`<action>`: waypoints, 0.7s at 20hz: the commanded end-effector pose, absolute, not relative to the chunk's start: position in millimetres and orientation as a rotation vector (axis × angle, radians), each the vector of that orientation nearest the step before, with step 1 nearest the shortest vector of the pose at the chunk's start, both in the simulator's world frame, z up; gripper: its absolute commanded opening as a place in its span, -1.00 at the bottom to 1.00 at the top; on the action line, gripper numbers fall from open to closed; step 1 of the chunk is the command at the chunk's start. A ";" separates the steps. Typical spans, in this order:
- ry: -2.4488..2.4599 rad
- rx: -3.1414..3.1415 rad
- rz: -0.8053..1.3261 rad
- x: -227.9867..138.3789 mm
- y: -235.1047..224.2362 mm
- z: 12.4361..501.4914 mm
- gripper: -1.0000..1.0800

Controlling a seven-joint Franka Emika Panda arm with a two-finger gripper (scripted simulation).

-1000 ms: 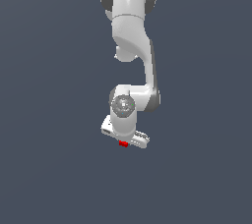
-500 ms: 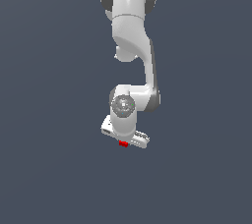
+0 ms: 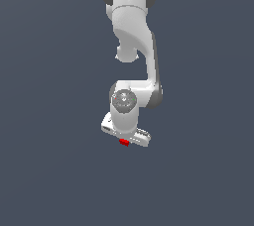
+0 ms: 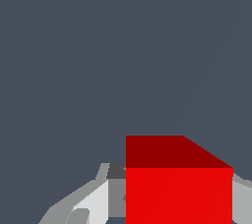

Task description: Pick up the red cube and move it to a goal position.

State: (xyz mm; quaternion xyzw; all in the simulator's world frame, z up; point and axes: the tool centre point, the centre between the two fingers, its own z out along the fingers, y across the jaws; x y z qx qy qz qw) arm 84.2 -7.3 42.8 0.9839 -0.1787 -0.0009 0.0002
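The red cube (image 3: pixel 124 142) shows as a small red patch just under the white gripper (image 3: pixel 125 140) in the exterior view, mostly hidden by the hand. In the wrist view the red cube (image 4: pixel 178 188) fills the space between the two fingers (image 4: pixel 93 201), which press on its sides. The gripper (image 4: pixel 178 203) is shut on the cube. The white arm (image 3: pixel 134 46) reaches down from the top of the exterior view.
A plain dark grey surface (image 3: pixel 49 170) lies all around the arm. No other objects show in either view.
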 end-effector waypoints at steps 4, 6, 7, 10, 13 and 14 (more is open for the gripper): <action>-0.562 3.091 -0.001 78.9 -7.6 79.3 -1.00; -0.562 3.091 -0.001 76.0 -7.7 97.5 -1.00; -0.562 3.091 -0.001 74.3 -7.8 107.6 -1.00; -0.562 3.091 -0.001 69.0 -8.0 141.2 -1.00; -0.562 3.091 -0.001 63.4 -8.3 177.1 -1.00; -0.563 3.092 -0.001 61.5 -8.9 189.2 -1.00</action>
